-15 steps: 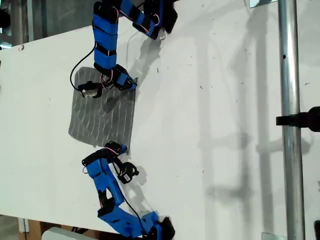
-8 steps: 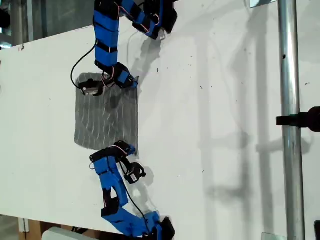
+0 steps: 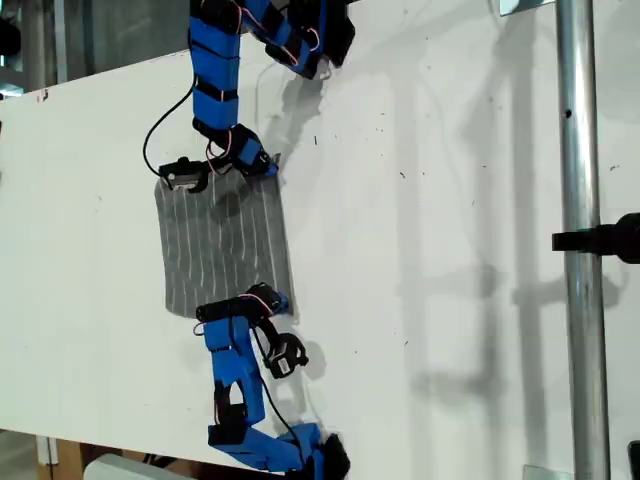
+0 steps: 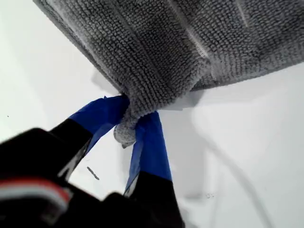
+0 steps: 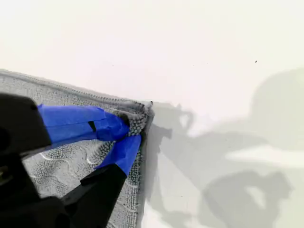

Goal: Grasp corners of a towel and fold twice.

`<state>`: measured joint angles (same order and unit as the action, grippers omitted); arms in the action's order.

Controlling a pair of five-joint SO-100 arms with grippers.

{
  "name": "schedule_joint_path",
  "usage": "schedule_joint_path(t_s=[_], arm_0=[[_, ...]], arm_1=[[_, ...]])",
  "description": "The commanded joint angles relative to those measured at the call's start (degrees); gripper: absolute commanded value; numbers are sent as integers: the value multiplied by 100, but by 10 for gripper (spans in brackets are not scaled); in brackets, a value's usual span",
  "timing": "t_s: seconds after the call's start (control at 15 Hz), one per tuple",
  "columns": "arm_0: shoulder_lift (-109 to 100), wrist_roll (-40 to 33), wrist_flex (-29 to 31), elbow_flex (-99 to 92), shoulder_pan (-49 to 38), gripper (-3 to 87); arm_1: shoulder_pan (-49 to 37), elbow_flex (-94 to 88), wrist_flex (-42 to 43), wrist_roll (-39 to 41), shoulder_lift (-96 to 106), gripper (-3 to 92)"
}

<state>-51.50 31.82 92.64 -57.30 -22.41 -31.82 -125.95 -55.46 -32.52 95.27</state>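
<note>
The grey towel (image 3: 225, 250) with thin white stripes lies spread on the white table, left of middle in the exterior view. One arm's gripper (image 3: 262, 165) sits at its upper right corner and the other arm's gripper (image 3: 268, 300) at its lower right corner. The wrist views do not tell me which arm is which. My first gripper (image 4: 130, 118) is shut on a towel corner (image 4: 124, 135), and the towel (image 4: 190, 38) rises away from it. My second gripper (image 5: 130, 128) is shut on another corner (image 5: 140, 116) of the towel (image 5: 61, 156), which lies flat there.
The white table (image 3: 430, 250) stretches to the exterior view's right with shadows and small dark specks on it. A vertical metal pole (image 3: 580, 240) with a black clamp (image 3: 610, 238) stands at that view's right. Both arm bases sit at the table's edges, above and below the towel.
The lower gripper has drawn the towel down and toward the exterior view's right. Its wrinkled shape has stretched into a flatter rectangle. Both corners stay gripped.
</note>
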Motion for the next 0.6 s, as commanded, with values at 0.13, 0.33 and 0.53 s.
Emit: schedule_joint_path(t_s=[0.13,0.33,0.53], arm_0=[[-1169,650,352,-114,-132,375],[-1696,316,360,167,-369,381],[-853,149,264,712,-563,379]], arm_1=[[-62,-114,35,-62,352,-2],[-79,-114,70,-62,360,-2],[-88,-114,70,-62,360,-2]])
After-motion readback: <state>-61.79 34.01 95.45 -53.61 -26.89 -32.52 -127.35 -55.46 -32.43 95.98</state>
